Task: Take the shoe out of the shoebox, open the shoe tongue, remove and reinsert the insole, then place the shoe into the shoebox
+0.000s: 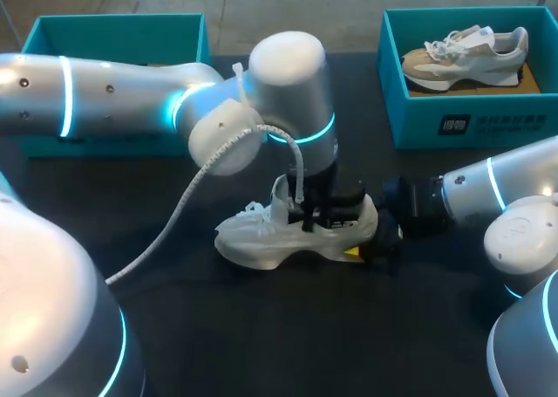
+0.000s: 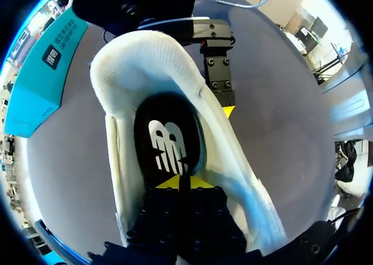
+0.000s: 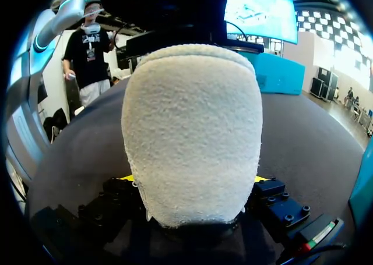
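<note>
1. The dark table (image 1: pixel 261 345) carries the white shoe (image 1: pixel 279 236) near its middle. Use that shoe as your landmark.
2. Your left arm (image 1: pixel 113 96) comes in from behind and left of the white shoe and ends directly above it, wrist pointing down into the shoe's opening.
3. Your right arm (image 1: pixel 497 192) lies level with the white shoe on its heel side.
4. One teal shoebox (image 1: pixel 113 39) stands well behind the white shoe on the toe side, partly hidden by the left arm.
5. The second teal shoebox (image 1: pixel 471 122) stands well behind it on the heel side, with a beige shoe (image 1: pixel 466 55) inside.
6. The white shoe itself stands upright on its sole, out of both boxes.
7. A white braided cable (image 1: pixel 166 231) droops from the left wrist, past the shoe's toe.
8. The black insole (image 2: pixel 166 142) lies flat inside the white shoe.
9. Your right gripper (image 3: pixel 195 178) is clamped on the white shoe's heel, a yellow tip pressed against each side.
10. Your left gripper (image 2: pixel 178 182) is down inside the white shoe, tips drawn together at the insole. Whether they pinch it is unclear.
</note>
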You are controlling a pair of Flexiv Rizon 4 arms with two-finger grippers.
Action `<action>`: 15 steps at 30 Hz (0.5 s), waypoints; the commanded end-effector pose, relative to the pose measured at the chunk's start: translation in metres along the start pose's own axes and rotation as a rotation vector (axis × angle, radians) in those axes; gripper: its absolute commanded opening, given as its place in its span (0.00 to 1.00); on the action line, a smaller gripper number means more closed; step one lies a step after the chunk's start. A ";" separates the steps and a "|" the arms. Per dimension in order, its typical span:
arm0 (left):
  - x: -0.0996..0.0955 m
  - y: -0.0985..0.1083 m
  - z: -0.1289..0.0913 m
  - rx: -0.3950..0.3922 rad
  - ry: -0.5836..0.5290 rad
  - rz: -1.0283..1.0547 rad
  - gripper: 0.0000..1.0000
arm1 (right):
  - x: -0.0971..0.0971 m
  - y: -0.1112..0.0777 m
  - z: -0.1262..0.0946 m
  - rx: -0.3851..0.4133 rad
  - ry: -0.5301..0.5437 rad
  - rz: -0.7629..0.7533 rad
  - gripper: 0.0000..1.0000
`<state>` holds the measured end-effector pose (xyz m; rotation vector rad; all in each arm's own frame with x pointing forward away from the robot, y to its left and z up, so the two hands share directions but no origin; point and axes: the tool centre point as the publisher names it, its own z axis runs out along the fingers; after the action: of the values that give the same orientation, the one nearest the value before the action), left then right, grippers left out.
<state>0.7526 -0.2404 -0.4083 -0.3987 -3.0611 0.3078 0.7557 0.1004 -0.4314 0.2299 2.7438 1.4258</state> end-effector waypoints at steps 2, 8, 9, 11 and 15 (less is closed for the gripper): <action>0.003 0.010 -0.010 0.046 0.029 -0.009 0.00 | 0.001 -0.004 0.003 0.003 -0.002 0.000 0.00; 0.005 0.011 -0.024 0.095 0.080 -0.018 0.00 | 0.001 -0.004 0.003 0.003 -0.002 0.000 0.00; 0.005 0.011 -0.026 0.102 0.092 -0.022 0.00 | 0.001 -0.004 0.003 0.003 -0.002 0.000 0.00; 0.005 0.012 -0.029 0.114 0.110 -0.025 0.00 | 0.001 -0.004 0.003 0.003 -0.002 0.000 0.00; 0.006 0.012 -0.034 0.149 0.136 -0.024 0.00 | 0.001 -0.004 0.003 0.003 -0.002 0.000 0.00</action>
<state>0.7497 -0.2278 -0.3790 -0.3551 -2.8978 0.4587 0.7556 0.1003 -0.4312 0.2296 2.7441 1.4252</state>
